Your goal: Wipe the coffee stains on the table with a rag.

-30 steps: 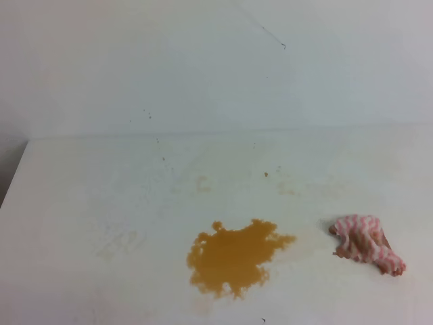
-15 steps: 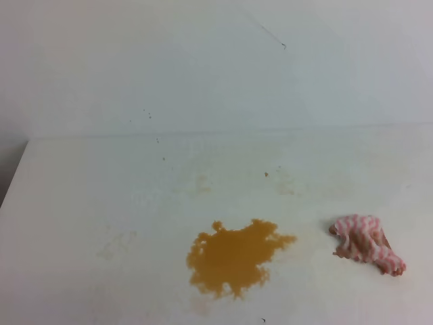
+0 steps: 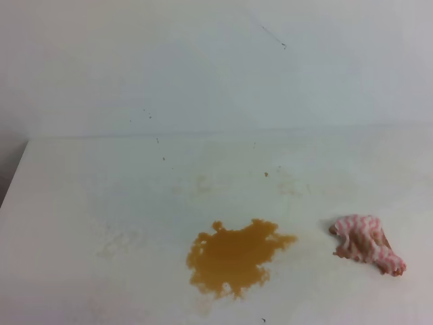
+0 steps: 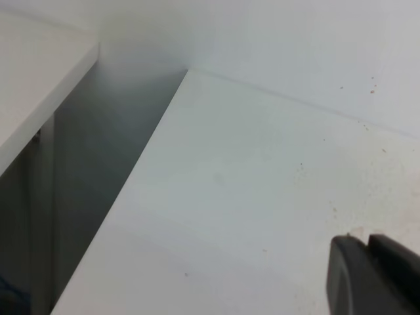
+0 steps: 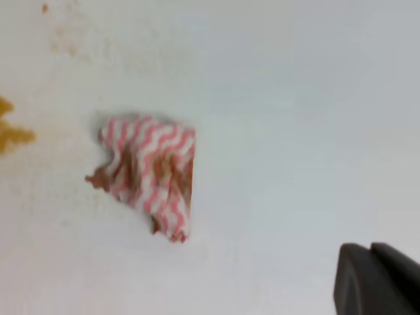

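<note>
An orange-brown blotch of coffee stains (image 3: 233, 257) lies on the white table (image 3: 101, 189), front and centre. To its right the pink-and-white striped rag (image 3: 365, 245) sits bunched, apart from the blotch. No gripper shows in the exterior high view. In the right wrist view the rag (image 5: 151, 174) lies left of centre, with an edge of the coffee stains (image 5: 10, 131) at the far left. My right gripper (image 5: 371, 279) is at the bottom right, shut and empty, well clear of the rag. My left gripper (image 4: 367, 272) hovers over bare table, fingers together, holding nothing.
A white wall (image 3: 203, 61) rises behind the table. Faint tan marks (image 3: 118, 242) lie left of the blotch. In the left wrist view the table's left edge drops into a dark gap (image 4: 92, 170), with another white surface (image 4: 33, 72) beyond it.
</note>
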Tool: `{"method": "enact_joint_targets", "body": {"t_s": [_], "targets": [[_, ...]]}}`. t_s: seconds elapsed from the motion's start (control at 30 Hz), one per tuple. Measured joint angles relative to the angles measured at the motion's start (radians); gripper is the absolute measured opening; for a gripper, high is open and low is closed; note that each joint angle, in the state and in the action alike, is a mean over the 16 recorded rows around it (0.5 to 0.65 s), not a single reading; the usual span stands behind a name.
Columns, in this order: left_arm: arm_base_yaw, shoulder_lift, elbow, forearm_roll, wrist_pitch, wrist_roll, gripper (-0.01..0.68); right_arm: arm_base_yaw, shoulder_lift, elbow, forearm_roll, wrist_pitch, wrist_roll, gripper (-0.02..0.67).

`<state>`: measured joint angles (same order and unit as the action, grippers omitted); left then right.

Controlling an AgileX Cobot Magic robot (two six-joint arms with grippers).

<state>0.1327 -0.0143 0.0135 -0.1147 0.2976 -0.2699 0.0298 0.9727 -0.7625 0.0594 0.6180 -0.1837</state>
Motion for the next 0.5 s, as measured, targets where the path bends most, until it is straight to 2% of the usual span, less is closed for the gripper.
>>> {"method": "enact_joint_targets", "body": {"t_s": [0.27, 0.5], "targets": [[0.0, 0.008, -0.008, 0.0, -0.005, 0.0, -0.003, 0.0, 0.27, -0.137, 0.026, 0.092, -0.033, 0.024], [0.0, 0.01, -0.01, 0.0, -0.004, 0.0, -0.003, 0.023, 0.482, -0.239, 0.131, 0.1, -0.105, 0.14]]}}
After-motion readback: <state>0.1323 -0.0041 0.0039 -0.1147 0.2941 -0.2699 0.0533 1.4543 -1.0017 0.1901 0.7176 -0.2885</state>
